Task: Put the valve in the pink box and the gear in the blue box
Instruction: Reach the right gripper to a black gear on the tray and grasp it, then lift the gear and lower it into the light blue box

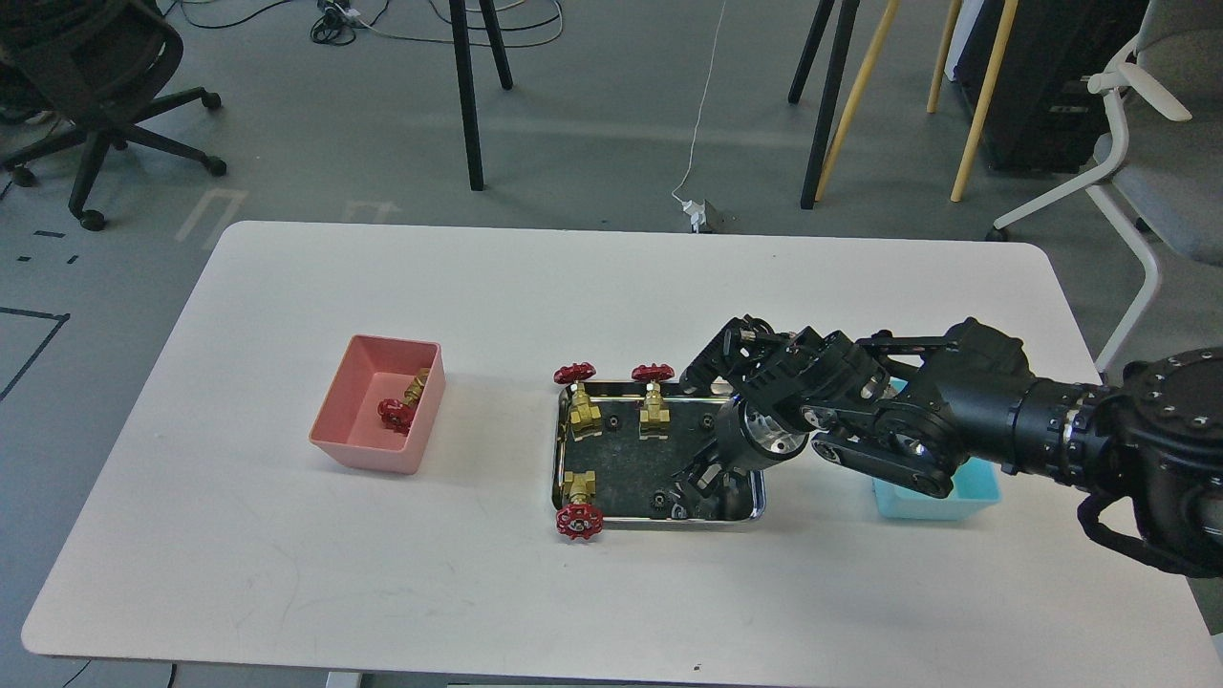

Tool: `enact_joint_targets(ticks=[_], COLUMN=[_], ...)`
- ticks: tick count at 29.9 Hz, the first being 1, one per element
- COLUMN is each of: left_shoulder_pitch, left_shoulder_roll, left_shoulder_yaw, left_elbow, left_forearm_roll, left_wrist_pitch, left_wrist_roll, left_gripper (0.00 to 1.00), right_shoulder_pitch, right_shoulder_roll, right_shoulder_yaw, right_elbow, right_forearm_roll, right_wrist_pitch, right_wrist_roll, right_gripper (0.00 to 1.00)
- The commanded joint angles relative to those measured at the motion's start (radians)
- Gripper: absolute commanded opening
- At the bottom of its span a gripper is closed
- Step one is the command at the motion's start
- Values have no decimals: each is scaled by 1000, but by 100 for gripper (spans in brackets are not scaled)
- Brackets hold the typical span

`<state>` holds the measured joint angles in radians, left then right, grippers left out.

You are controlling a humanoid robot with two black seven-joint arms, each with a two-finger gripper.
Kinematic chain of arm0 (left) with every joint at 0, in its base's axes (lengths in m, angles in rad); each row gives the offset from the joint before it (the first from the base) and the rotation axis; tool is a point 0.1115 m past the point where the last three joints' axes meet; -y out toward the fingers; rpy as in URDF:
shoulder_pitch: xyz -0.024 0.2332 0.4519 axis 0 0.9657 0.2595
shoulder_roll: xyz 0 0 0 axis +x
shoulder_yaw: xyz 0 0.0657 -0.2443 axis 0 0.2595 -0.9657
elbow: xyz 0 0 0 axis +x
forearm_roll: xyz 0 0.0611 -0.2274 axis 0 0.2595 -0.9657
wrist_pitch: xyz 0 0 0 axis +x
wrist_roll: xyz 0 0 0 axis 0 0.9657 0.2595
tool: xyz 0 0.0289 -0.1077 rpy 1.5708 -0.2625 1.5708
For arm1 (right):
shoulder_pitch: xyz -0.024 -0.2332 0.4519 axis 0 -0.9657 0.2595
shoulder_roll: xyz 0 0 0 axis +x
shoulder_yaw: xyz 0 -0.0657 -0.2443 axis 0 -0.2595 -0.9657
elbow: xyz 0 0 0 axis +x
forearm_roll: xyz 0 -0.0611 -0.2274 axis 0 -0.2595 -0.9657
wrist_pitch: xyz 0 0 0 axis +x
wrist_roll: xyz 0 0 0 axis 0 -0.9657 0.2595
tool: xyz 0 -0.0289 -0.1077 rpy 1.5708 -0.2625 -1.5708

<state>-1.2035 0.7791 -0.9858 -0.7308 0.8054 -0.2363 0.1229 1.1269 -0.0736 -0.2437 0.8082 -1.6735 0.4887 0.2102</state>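
**Right gripper low in the steel tray, one valve in the pink box**

Head view: a white counter [611,592] carries three containers in a row. On the left stands the pink box [330,441], open-topped, with one valve [401,403] lying inside it on its side, the red handwheel toward the near left and the brass body toward the far right corner. In the middle sits a shiny steel tray [557,449]. Three more valves are in it: two upright along the far rim [580,399] [654,399], side by side with their red wheels above the rim, and a third [579,505] at the near left corner, tipped so that its wheel hangs over the near rim. Small black gears lie on the dark tray floor — one [658,499] near the near rim, another [707,420] near the far right, a third [613,420] between the two upright valves.

The right arm [965,416] reaches in from the right edge and bends down into the tray's near right part. Its right gripper [695,489] is down at the tray floor, just right of the near gear; the fingers are dark against the dark floor, and I cannot tell whether they are spread or pinching anything.

The blue box [975,487] stands right of the tray, mostly hidden behind the arm — only its near right part shows.
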Motion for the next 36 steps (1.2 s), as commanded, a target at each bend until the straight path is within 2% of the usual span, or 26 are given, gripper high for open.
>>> enact_joint_targets(ticks=[1,6,12,17,27,36], left_shoulder_pitch=[1,1,-1,-8,-18,-18], left_shoulder_roll=[0,0,0,0,0,-3], left_shoulder_yaw=[-1,-1,-1,-1,-1,-1], left_elbow=[1,1,16,27,50,50], left_forearm_roll=[0,-2,-2,0,0,0], left_wrist_pitch=[0,0,0,-17,-20,-18], left_wrist_roll=[0,0,0,0,-3,-3], left_gripper=[98,98,98,98,98,98], right_shoulder_pitch=[-2,-4,-1,-1,5,80], right_shoulder_roll=[-2,0,0,0,5,-8], right_shoulder_yaw=[-3,-14,-19,-20,-20,90], right_elbow=[0,0,0,2,12,8], right_forearm_roll=[0,0,0,0,-2,20], right_wrist_pitch=[0,0,0,0,0,0], right_wrist_roll=[0,0,-2,-5,-9,-6], right_gripper=[59,55,38,32,10,5])
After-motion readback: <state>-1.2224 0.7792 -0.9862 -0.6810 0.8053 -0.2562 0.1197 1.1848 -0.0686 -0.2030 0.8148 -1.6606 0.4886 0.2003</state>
